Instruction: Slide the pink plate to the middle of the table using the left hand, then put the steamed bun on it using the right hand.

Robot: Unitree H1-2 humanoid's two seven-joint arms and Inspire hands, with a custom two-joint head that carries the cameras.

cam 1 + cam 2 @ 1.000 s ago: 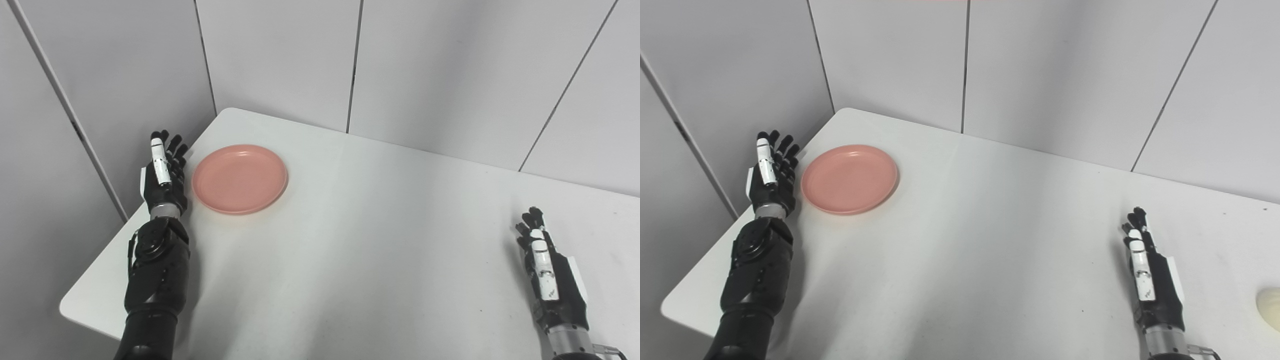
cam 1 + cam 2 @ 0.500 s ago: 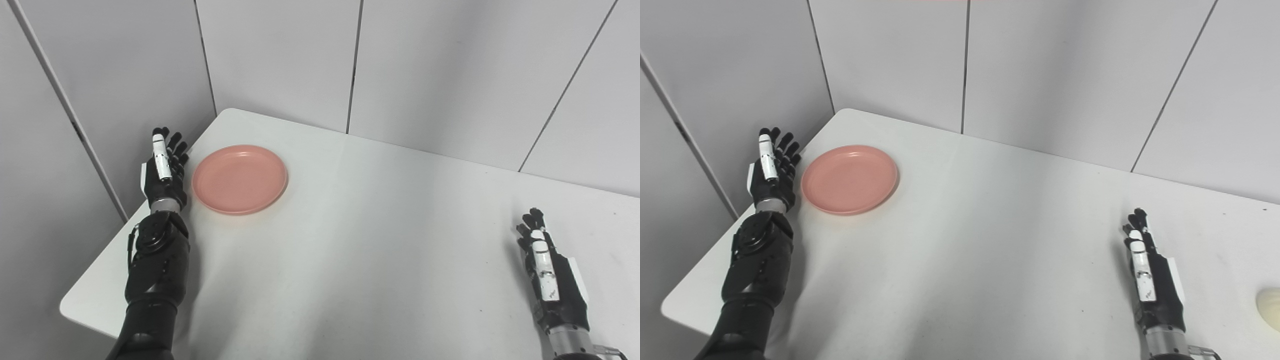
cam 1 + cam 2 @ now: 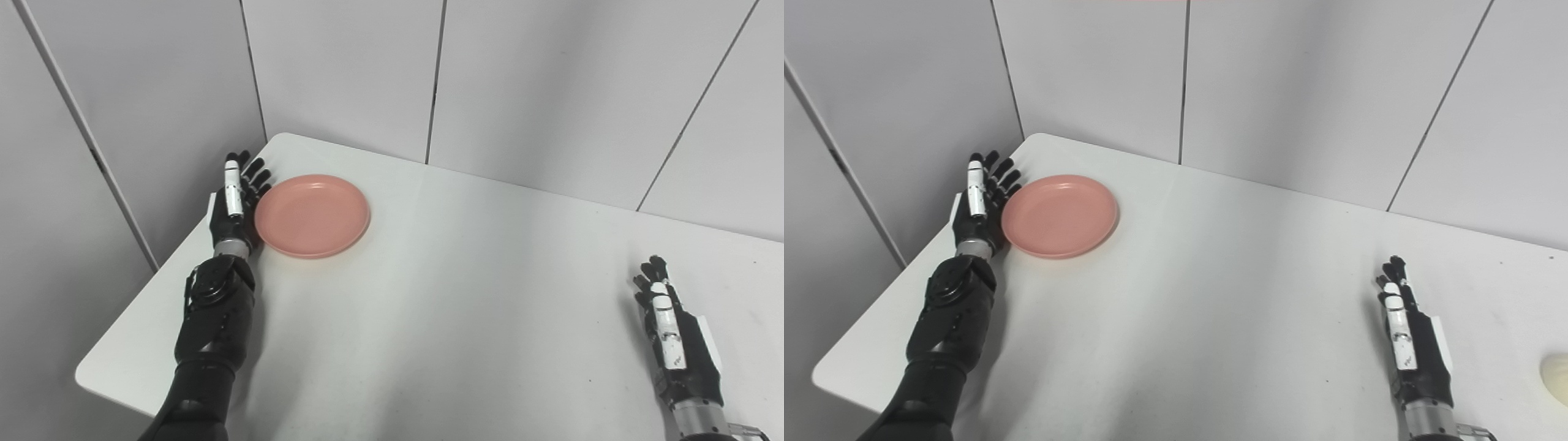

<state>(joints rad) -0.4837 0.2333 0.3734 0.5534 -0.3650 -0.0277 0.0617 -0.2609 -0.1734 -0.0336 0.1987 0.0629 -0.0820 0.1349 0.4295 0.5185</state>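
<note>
While your left hand is pressing flat-fingered against the round pink plastic plate, your right hand is idling spread and empty on the white desk.

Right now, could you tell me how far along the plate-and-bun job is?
Nothing is finished yet. The open left hand is pressed edge-on against the pink plate, which sits near the table's far-left corner, short of the middle. The steamed bun lies untouched at the right edge; the open right hand waits beside it.
</note>
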